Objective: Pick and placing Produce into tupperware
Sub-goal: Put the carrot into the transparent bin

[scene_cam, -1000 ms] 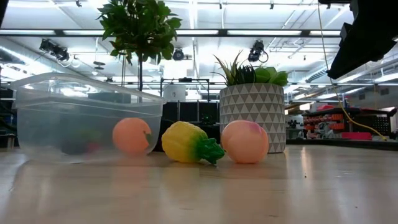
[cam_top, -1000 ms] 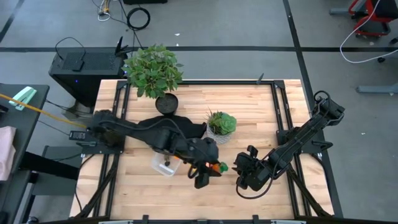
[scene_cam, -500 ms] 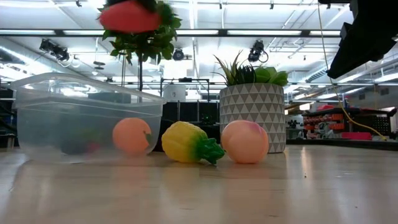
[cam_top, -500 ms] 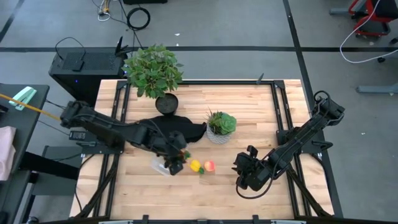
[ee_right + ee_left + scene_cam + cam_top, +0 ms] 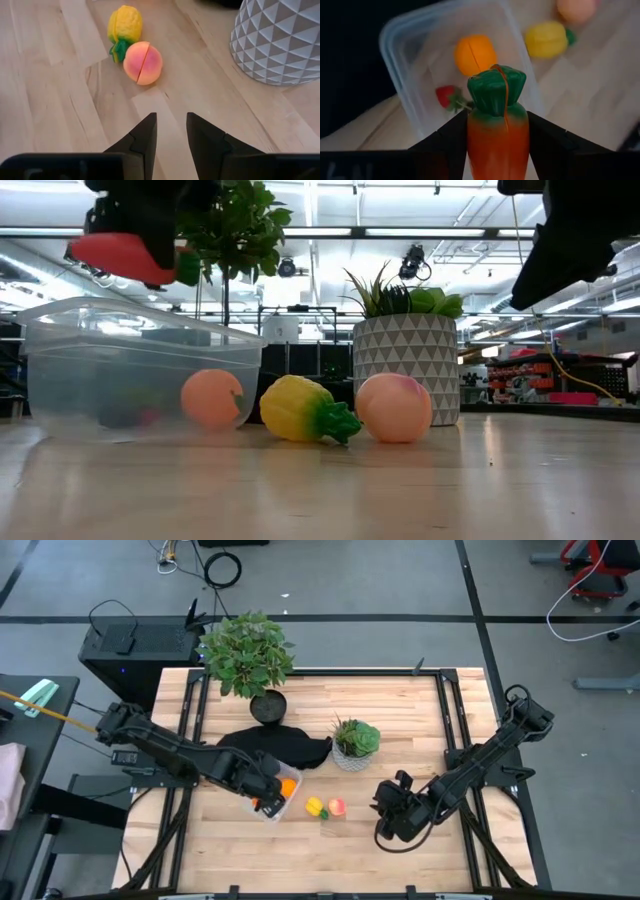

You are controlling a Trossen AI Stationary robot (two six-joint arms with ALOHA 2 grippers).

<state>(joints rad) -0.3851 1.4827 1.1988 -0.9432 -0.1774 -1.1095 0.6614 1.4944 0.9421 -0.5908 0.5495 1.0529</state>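
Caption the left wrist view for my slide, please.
Left gripper holds the carrot above the tupperware, which contains an orange and strawberry.

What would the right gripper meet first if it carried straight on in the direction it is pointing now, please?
Most likely the pink-red round fruit: the right gripper, jaws apart and empty, points across bare table towards it, with the yellow piece just behind. The depth is hard to judge.

The left hand [image 5: 268, 802] grips something, raised over the table; the right hand [image 5: 169, 131] hangs empty, fingers apart.
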